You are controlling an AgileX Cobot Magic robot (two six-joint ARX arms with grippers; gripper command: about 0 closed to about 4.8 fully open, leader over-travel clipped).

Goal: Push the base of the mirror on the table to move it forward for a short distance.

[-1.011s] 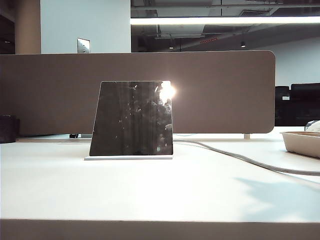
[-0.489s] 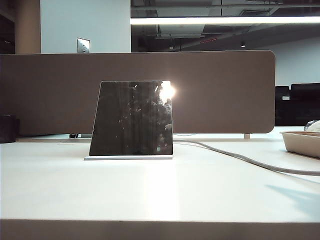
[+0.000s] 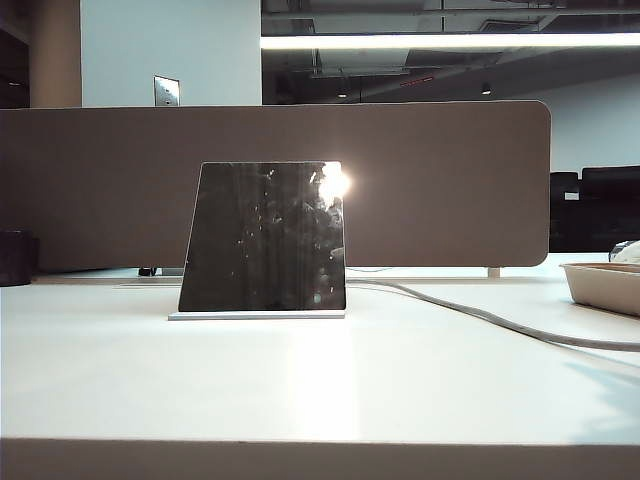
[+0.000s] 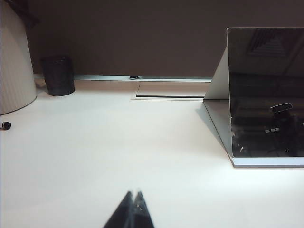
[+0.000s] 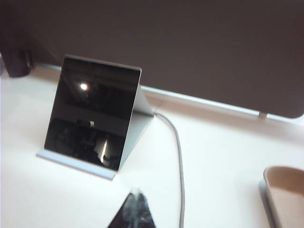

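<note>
White table (image 3: 400, 390) holds mirror (image 3: 265, 238); both hands (image 4: 134, 197) (image 5: 137, 194) pinched together, apart.

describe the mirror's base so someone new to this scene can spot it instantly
Find the brown divider panel along the back of the white table; the dark glossy mirror stands before it, left of centre. The base is the thin flat white slab under the mirror's bottom edge, unlike the round grey cable trailing right.
</note>
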